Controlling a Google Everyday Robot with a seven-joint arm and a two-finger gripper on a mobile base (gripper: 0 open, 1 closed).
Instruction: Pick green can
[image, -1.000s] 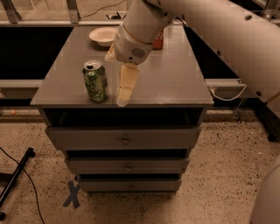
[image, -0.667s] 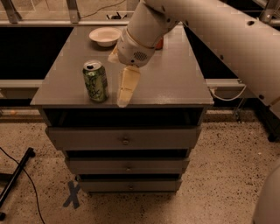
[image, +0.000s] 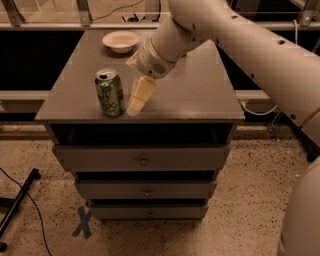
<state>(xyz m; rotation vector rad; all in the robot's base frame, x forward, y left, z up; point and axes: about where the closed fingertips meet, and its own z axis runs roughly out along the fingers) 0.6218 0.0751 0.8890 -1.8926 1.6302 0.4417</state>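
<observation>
The green can (image: 110, 93), with a mottled green and white label and a silver top, stands upright near the front left edge of the grey cabinet top (image: 195, 95). My gripper (image: 138, 100), cream-coloured, hangs from the white arm and points down at the cabinet top. It is just right of the can, a small gap apart from it, and holds nothing that I can see.
A white bowl (image: 120, 41) sits at the back left of the cabinet top. The cabinet has several drawers (image: 143, 161) below. My white arm (image: 240, 45) reaches in from the upper right. A black stand leg (image: 17, 205) and cable lie on the floor at left.
The gripper has edged slightly left, closer to the can. The can and bowl have not moved.
</observation>
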